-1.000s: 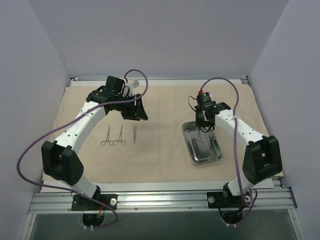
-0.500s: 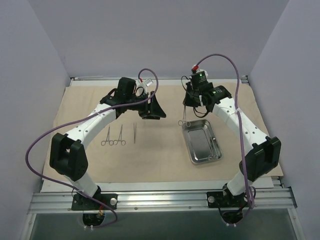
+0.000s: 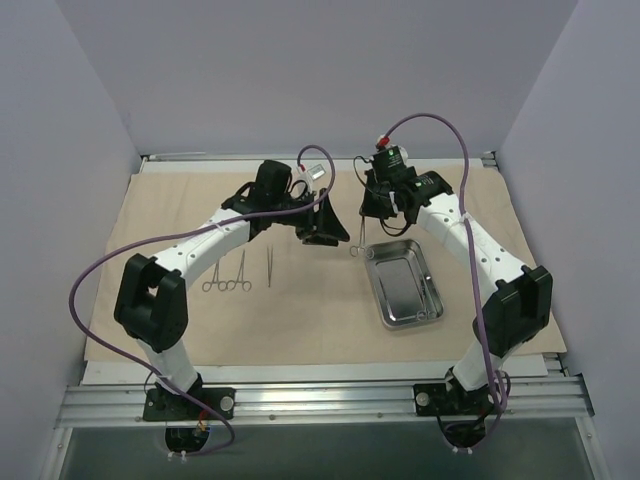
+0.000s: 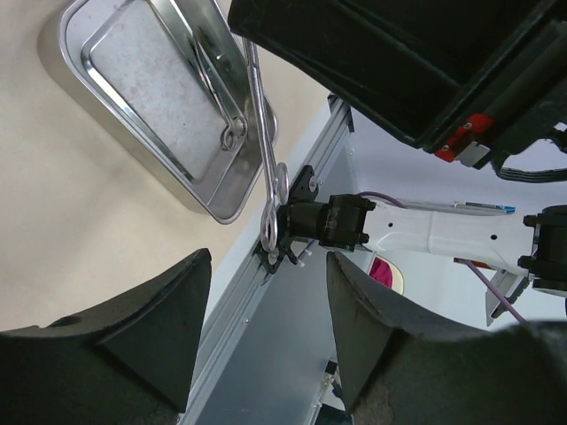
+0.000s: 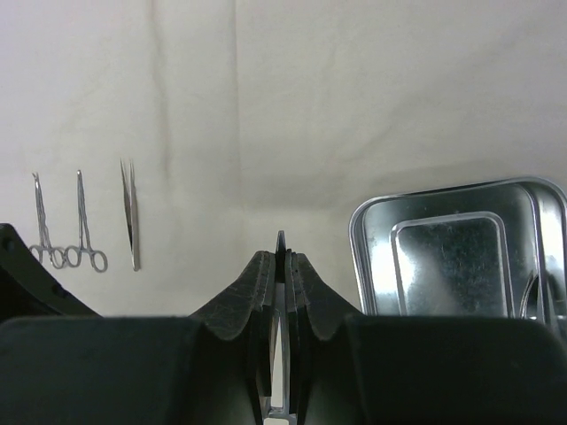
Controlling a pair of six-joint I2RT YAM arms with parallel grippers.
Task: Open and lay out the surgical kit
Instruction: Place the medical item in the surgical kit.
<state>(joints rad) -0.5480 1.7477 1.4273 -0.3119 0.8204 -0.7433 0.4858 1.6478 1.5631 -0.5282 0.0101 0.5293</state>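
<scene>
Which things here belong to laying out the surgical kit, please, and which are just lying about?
Job: beige cloth; steel tray; forceps pair and tweezers on the cloth; hanging forceps in the right gripper.
Just there: purple cables; metal rail at the near edge.

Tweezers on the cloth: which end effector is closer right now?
Left. The left end effector hovers open just right of and beyond the tweezers. The right end effector, shut on forceps, sits farther right above the steel tray's far-left corner.
</scene>
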